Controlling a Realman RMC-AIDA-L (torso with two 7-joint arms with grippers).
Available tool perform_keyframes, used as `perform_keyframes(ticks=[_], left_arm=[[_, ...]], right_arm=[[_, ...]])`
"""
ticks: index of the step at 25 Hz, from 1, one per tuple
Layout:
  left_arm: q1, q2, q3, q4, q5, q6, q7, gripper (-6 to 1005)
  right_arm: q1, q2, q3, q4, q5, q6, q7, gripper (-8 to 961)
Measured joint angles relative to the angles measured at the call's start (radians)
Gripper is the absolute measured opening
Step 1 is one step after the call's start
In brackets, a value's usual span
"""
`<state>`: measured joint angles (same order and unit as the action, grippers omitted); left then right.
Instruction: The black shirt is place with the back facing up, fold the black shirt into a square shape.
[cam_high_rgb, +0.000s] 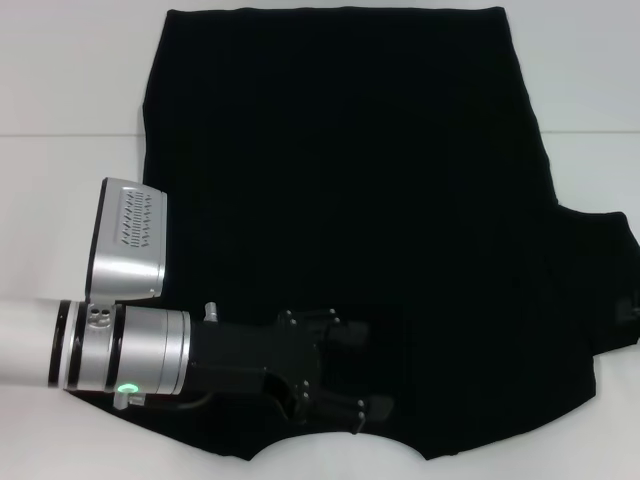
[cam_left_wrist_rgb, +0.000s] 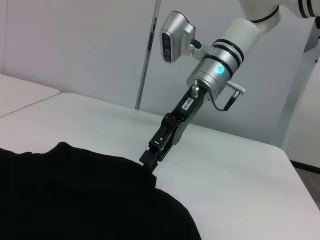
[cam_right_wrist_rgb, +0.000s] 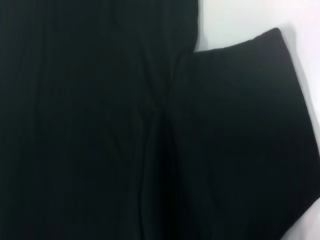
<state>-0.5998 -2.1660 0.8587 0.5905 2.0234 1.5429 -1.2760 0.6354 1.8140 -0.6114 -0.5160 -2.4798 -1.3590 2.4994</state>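
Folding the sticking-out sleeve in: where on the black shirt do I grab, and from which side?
Take the black shirt by the outer cuff edge of its sleeve. The sleeve lies flat, jutting past the body on the robot's right, so come in low from the right over the bare table. The left pincer is at the near edge.

Head cam sits high, looking forward and down onto the surface (cam_high_rgb: 60, 70); whole black shirt (cam_high_rgb: 350, 200) fits in frame, left arm's end effector (cam_high_rgb: 365, 385) enters from the left edge. Left wrist cam sits low by the surface (cam_left_wrist_rgb: 240, 170), facing across it toward a pale wall; it catches one edge of the shirt (cam_left_wrist_rgb: 75, 200) and another arm's end effector (cam_left_wrist_rgb: 149, 159) farther off. Right wrist cam is close above the shirt (cam_right_wrist_rgb: 100, 125), facing down; fabric fills nearly all of it, including a sleeve. All three views share the shirt.
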Motion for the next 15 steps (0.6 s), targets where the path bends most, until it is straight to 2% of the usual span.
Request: perform_keyframes(ticks=[7, 14, 15], left_arm=[[-0.001, 0.0, -0.003, -0.001, 0.0, -0.006, 0.0, 952], [-0.002, 0.0, -0.003, -0.001, -0.004, -0.006, -0.012, 952], [-0.002, 0.0, -0.003, -0.001, -0.005, -0.006, -0.014, 952]], right_arm=[[0.005, 0.01, -0.015, 0.002, -0.001, 0.039, 0.004, 618], [0.009, 0.034, -0.033, 0.002, -0.001, 0.108, 0.0, 556], [0.009, 0.036, -0.038, 0.002, -0.001, 0.114, 0.0, 507]])
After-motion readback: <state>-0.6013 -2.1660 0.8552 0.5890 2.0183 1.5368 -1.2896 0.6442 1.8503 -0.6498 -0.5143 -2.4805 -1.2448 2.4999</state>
